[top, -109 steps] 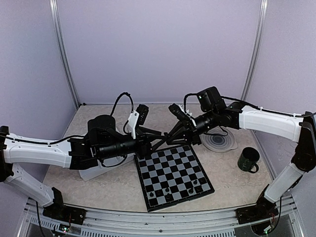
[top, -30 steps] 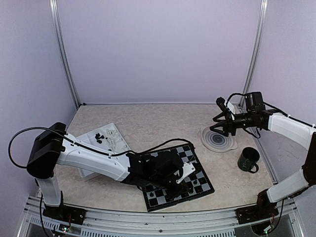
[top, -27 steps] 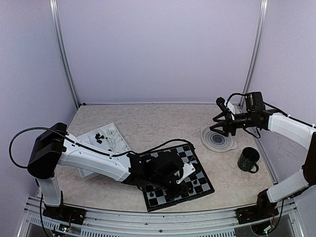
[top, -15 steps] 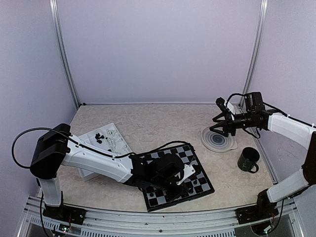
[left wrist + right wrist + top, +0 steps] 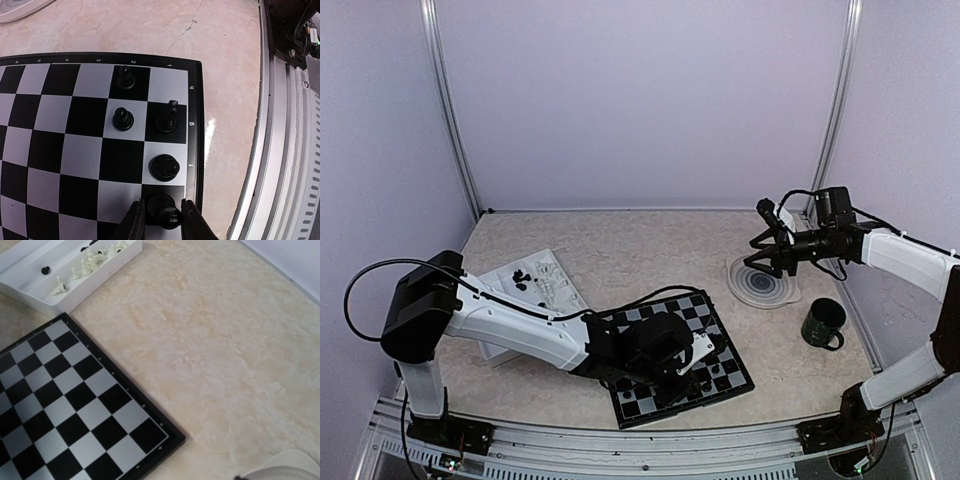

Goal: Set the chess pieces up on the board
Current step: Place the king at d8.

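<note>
The board (image 5: 75,125) lies near the table's front, and several black chess pieces (image 5: 123,119) stand along its front edge. In the left wrist view my left gripper (image 5: 162,205) straddles one black piece (image 5: 165,210) that stands on a corner-row square. Its fingers (image 5: 135,222) sit a hair off each side, narrowly open. Seen from above, the left arm reaches low over the board (image 5: 695,305). My right gripper (image 5: 758,238) hovers open and empty above the round plate, far from the board (image 5: 75,405). White chess pieces (image 5: 90,260) lie in the tray.
The white compartment tray (image 5: 545,275) sits left of the board and shows in the right wrist view too (image 5: 105,275). A round grey ringed plate (image 5: 765,285) and a dark green mug (image 5: 822,324) stand at the right. The table's metal front rail (image 5: 280,150) runs close to the board.
The left jaws have narrowed slightly around the black piece, which stays standing on its square. The left arm has come down low over the board. The right arm has moved across to the plate.
</note>
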Robot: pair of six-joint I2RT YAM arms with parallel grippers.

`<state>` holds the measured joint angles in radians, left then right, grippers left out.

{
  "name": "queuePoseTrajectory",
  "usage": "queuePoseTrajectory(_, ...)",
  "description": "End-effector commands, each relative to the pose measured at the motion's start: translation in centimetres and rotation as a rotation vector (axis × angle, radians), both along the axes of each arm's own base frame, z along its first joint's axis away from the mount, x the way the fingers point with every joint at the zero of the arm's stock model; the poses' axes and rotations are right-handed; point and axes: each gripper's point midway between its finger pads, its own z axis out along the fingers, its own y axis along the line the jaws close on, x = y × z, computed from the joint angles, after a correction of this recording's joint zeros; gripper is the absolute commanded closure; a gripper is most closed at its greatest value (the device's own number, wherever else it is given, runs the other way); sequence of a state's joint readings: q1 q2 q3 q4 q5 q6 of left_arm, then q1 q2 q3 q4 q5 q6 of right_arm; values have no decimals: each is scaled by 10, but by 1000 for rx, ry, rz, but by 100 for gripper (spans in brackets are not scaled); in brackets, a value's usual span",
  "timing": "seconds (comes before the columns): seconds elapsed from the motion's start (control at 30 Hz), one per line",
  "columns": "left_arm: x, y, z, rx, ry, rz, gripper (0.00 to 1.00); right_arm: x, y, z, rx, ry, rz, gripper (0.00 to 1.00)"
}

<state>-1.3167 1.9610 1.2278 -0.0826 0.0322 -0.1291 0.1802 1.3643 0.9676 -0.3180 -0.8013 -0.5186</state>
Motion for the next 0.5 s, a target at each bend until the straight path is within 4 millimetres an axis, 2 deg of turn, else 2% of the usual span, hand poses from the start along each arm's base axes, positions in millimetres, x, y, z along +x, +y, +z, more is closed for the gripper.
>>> queuePoseTrajectory(0.0, -8, -3, 3, -4, 1, -19, 72, -3, 1, -3, 8, 20, 18, 38)
queuePoseTrajectory(0.13, -11, -6, 20, -35, -4, -28, 70, -4, 2, -3, 11, 25, 23, 38)
queuePoseTrajectory(0.3, -5, 2, 64, -72, -66, -9, 66, -4, 2, -4, 12, 29, 27, 37)
queuePoseTrajectory(0.37, 10, 18, 76, -42, -125, 58, 66, -4, 3, -4, 12, 33, 29, 37)
queuePoseTrajectory(0.43, 37, 44, 97, -39, -163, 179, 65, -5, 3, -5, 12, 34, 35, 37)
queuePoseTrajectory(0.47, 54, 60, 100, -24, -164, 253, 65, -5, 3, -5, 11, 33, 37, 37)
